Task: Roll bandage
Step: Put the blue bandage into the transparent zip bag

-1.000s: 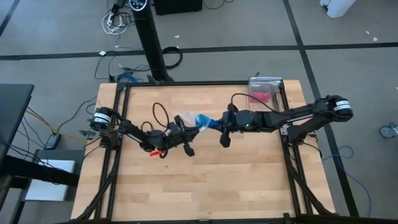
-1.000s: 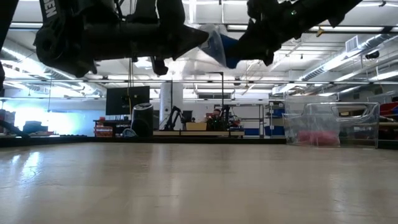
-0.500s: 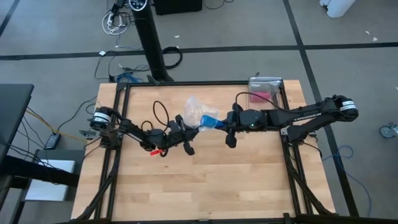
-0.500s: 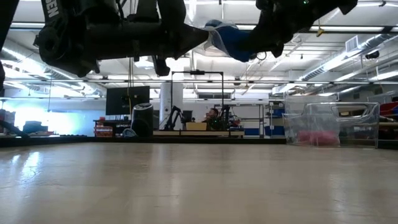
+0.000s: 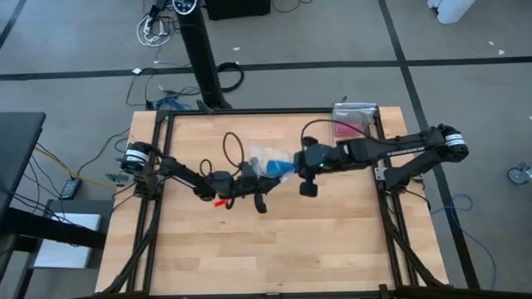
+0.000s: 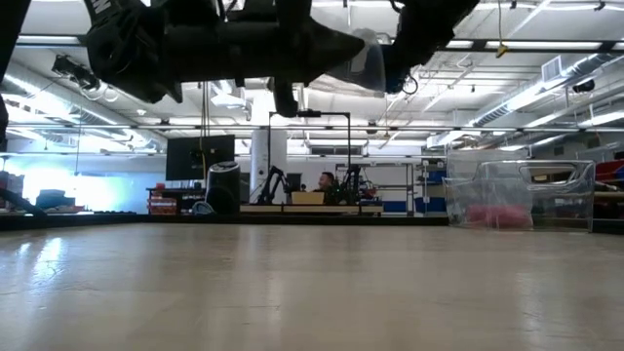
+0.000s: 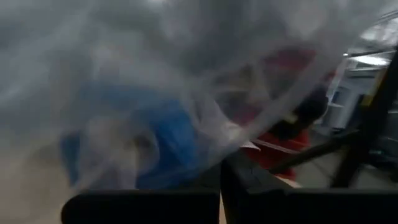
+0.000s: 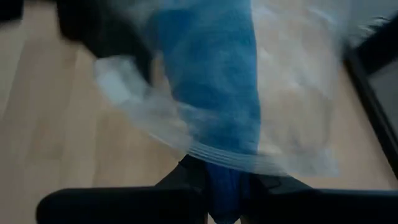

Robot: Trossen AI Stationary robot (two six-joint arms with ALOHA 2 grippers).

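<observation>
The bandage (image 5: 278, 167) is held in the air above the table (image 5: 274, 249), partly inside a clear plastic bag (image 5: 263, 154) that veils and blurs it. The right gripper (image 8: 225, 186) is closed narrowly on the blue fabric protruding from the bag's mouth. The left gripper (image 5: 252, 170) is fully closed just beside the bandage, on the bag's edge. In the low view, both fingertips are visible near the top.

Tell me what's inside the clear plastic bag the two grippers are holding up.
The blue bandage shows through the clear plastic bag, with one end at the bag's mouth in the right gripper. The crumpled plastic hides whether anything else is inside.
</observation>
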